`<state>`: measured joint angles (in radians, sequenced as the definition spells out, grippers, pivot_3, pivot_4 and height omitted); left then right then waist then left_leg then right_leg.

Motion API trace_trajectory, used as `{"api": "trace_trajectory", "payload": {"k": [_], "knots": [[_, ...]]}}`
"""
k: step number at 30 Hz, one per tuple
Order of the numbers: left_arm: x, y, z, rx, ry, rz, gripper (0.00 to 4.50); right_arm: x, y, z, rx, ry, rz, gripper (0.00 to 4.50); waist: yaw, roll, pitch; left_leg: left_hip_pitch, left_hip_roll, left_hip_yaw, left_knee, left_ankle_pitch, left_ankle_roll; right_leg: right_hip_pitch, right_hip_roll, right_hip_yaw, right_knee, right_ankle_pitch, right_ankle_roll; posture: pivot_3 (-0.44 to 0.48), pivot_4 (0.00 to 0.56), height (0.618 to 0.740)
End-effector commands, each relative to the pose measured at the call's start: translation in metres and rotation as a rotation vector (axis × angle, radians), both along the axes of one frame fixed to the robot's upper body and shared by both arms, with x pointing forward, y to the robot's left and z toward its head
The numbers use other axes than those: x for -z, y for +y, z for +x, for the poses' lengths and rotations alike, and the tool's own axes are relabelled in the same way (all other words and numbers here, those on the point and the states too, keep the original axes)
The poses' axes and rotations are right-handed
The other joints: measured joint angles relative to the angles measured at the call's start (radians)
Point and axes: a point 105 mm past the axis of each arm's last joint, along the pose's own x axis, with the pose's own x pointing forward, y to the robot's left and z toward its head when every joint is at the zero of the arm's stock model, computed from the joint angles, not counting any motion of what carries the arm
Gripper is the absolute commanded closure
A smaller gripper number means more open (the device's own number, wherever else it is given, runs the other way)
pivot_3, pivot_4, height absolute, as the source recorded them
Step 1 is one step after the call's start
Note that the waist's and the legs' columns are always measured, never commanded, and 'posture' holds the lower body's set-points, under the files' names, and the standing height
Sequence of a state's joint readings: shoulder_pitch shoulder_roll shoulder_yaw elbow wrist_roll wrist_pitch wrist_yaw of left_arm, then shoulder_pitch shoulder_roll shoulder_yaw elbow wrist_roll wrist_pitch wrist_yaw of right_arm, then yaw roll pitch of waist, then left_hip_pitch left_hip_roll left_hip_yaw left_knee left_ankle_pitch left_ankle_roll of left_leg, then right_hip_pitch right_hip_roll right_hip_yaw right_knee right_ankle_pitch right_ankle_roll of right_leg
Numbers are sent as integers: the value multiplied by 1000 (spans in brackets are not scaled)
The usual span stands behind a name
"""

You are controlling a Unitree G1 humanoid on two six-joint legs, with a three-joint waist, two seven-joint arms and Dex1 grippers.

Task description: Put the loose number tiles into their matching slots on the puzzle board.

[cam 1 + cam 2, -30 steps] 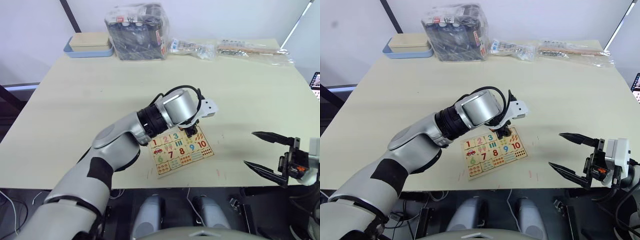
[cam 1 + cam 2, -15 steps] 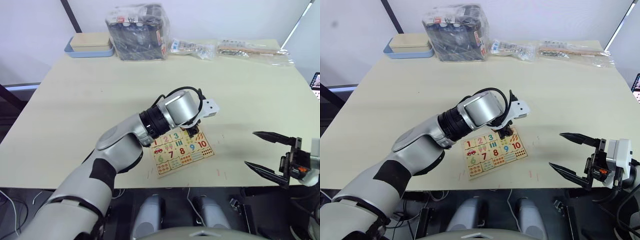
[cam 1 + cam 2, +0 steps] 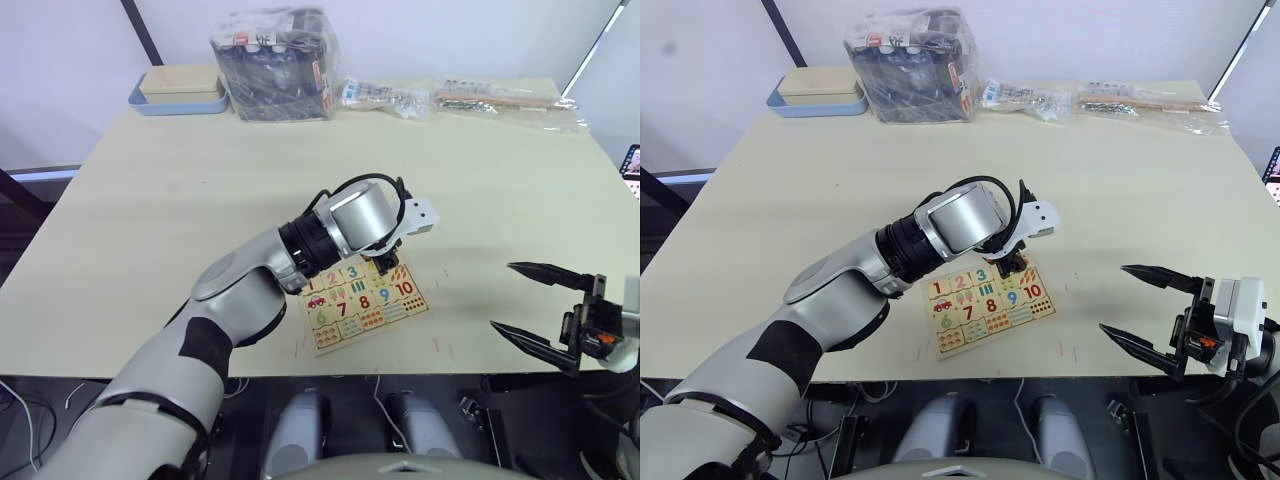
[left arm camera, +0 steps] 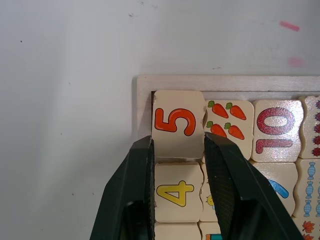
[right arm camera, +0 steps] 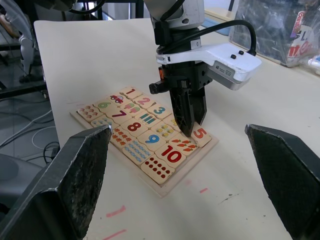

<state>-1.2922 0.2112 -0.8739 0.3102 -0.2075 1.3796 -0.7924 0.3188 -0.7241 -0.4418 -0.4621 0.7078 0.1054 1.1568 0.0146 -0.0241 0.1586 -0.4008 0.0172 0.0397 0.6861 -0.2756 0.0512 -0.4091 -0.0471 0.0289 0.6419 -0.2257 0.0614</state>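
- Left gripper (image 4: 177, 150) pinches the 5 tile (image 4: 175, 125) by its sides, at the corner slot of the puzzle board (image 3: 362, 303); tile sits slightly skewed, seating unclear.
- 4 tile (image 4: 178, 190) sits next to it, partly hidden by the fingers (image 4: 142, 170).
- Right gripper (image 3: 540, 305) spread wide, empty, above the table (image 3: 200, 200), well apart from the board.

Puzzle board: flat light-wood puzzle board (image 4: 142, 86), matt raised rim.
Tile: square pale-wood tile with orange 5 (image 4: 176, 129), smooth, printed.
Pincer: left pincer (image 4: 178, 165), black plastic fingers, finely ribbed.
Counter: cream counter (image 3: 200, 190), smooth, matt.
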Motion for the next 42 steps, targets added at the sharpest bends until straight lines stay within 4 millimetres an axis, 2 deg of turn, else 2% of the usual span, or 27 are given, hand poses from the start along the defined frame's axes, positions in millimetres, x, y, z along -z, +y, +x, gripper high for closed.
{"api": "trace_trajectory", "payload": {"k": [1, 4, 5, 11, 14, 18, 21, 26, 29, 31, 34, 36, 42], "knots": [[-4, -6, -3, 28, -6, -19, 1745, -10, 2, -3, -5, -46, -13, 0, 0, 0, 0, 0, 0, 0, 0, 0, 0, 0, 0, 0, 0, 0, 0, 0, 150, 740], [-8, -7, -3, 23, -11, -33, 203, -10, 2, -3, -5, -46, -12, 0, 0, 0, 0, 0, 0, 0, 0, 0, 0, 0, 0, 0, 0, 0, 0, 0, 150, 740], [-10, -7, -2, 20, -14, -41, 87, -10, 2, -3, -5, -46, -12, 0, 0, 0, 0, 0, 0, 0, 0, 0, 0, 0, 0, 0, 0, 0, 0, 0, 150, 740], [-41, -4, 1, 47, -49, -127, 87, -10, 3, -3, -1, -48, -13, 0, -1, 0, 0, 0, 0, 0, 0, 0, 0, 0, 0, 0, 0, 0, 0, 0, 150, 740], [-50, -1, 3, 69, -72, -171, 87, -9, 3, -3, 0, -48, -13, 0, -1, 0, 0, 0, 1, 0, 0, 0, 0, 0, 0, 0, 0, 0, 0, 0, 150, 740], [-65, -6, 6, 146, -91, -481, 87, -9, 3, -2, 1, -49, -12, 0, -1, 1, 0, 0, 3, 0, 0, 0, 0, 0, -1, 0, 0, 0, 0, 0, 150, 740], [-61, 7, 9, 191, -87, -506, 87, -8, 3, -2, 1, -49, -12, 0, -1, 1, -1, 0, 3, 0, 0, 0, 0, 0, -1, 0, 0, 0, 0, 0, 150, 740], [-65, 10, 16, 251, -150, -575, 87, -8, 3, -2, 2, -48, -11, 0, 2, 1, -1, 0, 2, 0, 0, 0, 0, 0, -1, 0, 0, 0, 0, 0, 150, 740], [-53, 14, 21, 297, -204, -560, 880, -7, 4, -2, 1, -47, -9, 0, 1, 1, -1, 1, 0, 1, 0, 0, 0, 1, -1, 0, 0, 0, 0, 0, 150, 740], [-46, 17, 23, 311, -221, -548, 1828, -7, 4, -3, 1, -46, -10, 0, 0, 1, -1, 1, 0, 1, 0, 0, 0, 1, -1, 0, 0, 0, 0, 0, 150, 740], [-36, 20, 28, 318, -244, -533, 3525, -7, 4, -3, 1, -45, -10, 0, 0, 1, -1, 1, 0, 1, 0, 0, 0, 1, 0, 0, 0, 0, 0, 0, 150, 740], [-29, 22, 29, 336, -258, -511, 4422, -7, 4, -3, 1, -44, -10, 0, 0, 1, -1, 1, 0, 1, 0, 0, 0, 1, 0, 0, 0, 0, 0, 0, 150, 740], [-10, 26, 28, 375, -258, -465, 4422, -6, 3, -4, 2, -37, -9, 0, 0, 1, -1, 1, 0, 1, 0, 0, 0, 1, -1, 0, 0, 0, 0, 0, 150, 740]]}}
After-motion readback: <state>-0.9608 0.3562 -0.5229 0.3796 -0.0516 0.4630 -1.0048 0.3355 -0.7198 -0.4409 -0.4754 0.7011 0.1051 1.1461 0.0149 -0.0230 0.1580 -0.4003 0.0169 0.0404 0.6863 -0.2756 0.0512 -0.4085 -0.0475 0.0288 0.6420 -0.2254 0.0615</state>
